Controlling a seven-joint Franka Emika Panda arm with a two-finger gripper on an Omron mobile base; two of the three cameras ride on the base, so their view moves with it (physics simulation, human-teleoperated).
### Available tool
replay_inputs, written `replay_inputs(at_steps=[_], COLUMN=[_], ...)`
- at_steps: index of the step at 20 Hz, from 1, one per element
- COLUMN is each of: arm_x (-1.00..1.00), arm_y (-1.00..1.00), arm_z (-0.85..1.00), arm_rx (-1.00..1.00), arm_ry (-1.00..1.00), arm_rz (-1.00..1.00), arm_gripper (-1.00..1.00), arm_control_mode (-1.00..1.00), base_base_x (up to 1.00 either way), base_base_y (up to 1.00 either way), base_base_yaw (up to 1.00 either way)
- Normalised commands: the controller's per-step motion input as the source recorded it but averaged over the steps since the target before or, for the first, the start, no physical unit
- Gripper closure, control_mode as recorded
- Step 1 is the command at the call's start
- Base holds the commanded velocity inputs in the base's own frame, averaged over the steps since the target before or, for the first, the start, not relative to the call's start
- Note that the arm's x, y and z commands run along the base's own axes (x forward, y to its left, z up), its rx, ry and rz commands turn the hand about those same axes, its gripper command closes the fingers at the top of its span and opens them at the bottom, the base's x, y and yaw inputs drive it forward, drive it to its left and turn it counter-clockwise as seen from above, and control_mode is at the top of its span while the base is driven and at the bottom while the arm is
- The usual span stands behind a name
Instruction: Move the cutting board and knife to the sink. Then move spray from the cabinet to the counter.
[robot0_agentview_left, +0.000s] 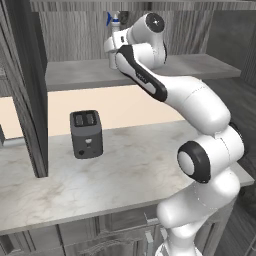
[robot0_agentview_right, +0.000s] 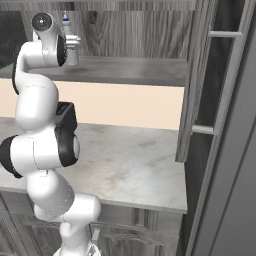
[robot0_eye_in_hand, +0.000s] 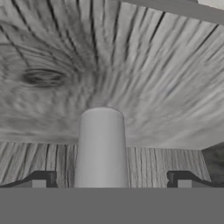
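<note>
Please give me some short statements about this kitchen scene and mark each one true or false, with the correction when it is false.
1. The spray stands on the cabinet shelf. True.
2. The gripper has its jaws shut on the spray. False: the jaws stand open on either side of the bottle, not closed on it.
3. A toaster stands on the counter. True.
4. The spray lies on its side on the counter. False: it stands upright in the cabinet.
</note>
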Motion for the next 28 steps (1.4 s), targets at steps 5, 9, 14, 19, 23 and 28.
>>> replay_inputs(at_steps=[5,9,14,19,23,28], arm_x=[0.25,0.26,0.25,0.21,0.16,0.15], arm_y=[0.03,0.01,0.02,0.05,0.07,0.06], arm_z=[-0.04,-0.02,-0.01,-0.01,-0.01,-0.01], arm_rx=[-0.01,-0.01,0.0,0.0,-0.01,-0.02], arm_ry=[0.0,0.0,0.0,0.0,0.0,0.0], arm_rz=[0.0,0.0,0.0,0.0,0.0,0.0], arm_gripper=[-1.0,-1.0,-1.0,-1.0,-1.0,-1.0], arm_control_mode=[-1.0,-1.0,-1.0,-1.0,-1.0,-1.0], base_base_x=[0.0,0.0,0.0,0.0,0.0,0.0], base_base_y=[0.0,0.0,0.0,0.0,0.0,0.0], base_base_yaw=[0.0,0.0,0.0,0.0,0.0,0.0])
